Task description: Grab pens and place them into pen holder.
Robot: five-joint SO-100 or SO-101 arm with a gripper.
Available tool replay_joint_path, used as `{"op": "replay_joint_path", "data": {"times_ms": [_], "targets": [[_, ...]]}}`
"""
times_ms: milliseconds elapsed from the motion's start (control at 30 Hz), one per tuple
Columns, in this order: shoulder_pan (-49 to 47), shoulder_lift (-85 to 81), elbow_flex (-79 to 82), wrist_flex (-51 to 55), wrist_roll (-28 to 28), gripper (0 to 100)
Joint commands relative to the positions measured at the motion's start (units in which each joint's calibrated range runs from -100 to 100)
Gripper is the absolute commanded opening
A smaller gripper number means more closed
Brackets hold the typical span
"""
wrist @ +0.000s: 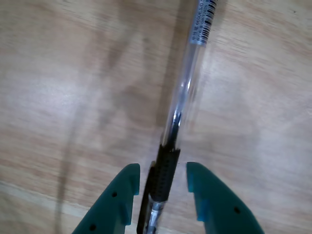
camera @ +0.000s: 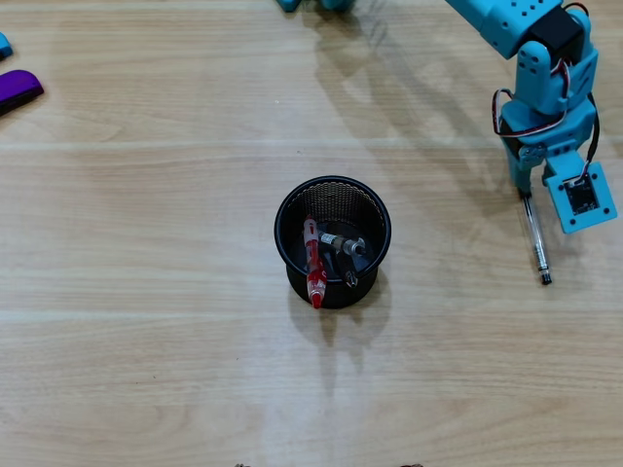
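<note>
The black mesh pen holder (camera: pixel 290 209) stands upright in the middle of the wooden table in the overhead view. Inside it lean a red pen (camera: pixel 311 261) and clear pens with black ends (camera: pixel 343 245). Another clear pen (camera: pixel 535 238) lies on the table at the right. My blue gripper (camera: pixel 526 191) hangs over that pen's upper end. In the wrist view the gripper (wrist: pixel 163 168) is open, its two fingers either side of the pen's (wrist: pixel 187 92) black grip with a small gap on each side.
A purple object (camera: pixel 18 89) lies at the table's left edge, with a small blue piece (camera: pixel 4 45) above it. Blue parts (camera: pixel 311 4) poke in at the top edge. Bare wood surrounds the holder on all sides.
</note>
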Motion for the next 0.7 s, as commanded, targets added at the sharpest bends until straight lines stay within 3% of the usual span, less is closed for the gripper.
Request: {"op": "replay_joint_path", "data": {"times_ms": [0,200,433,500,567,667], "targets": [[1.13,-1.03,-2.69,-0.45,0.59,17],[0.41,-0.10,-0.87,-4.83,-0.61,17],[-0.64,-0.10,15.33,-14.54,-4.27,17],[-0.64,-0.86,21.22,-20.13,-5.00,12],[-0.16,-1.19,25.11,-24.94,-6.05,0],[0.16,-4.24,25.74,-27.78,-6.15,1]]}}
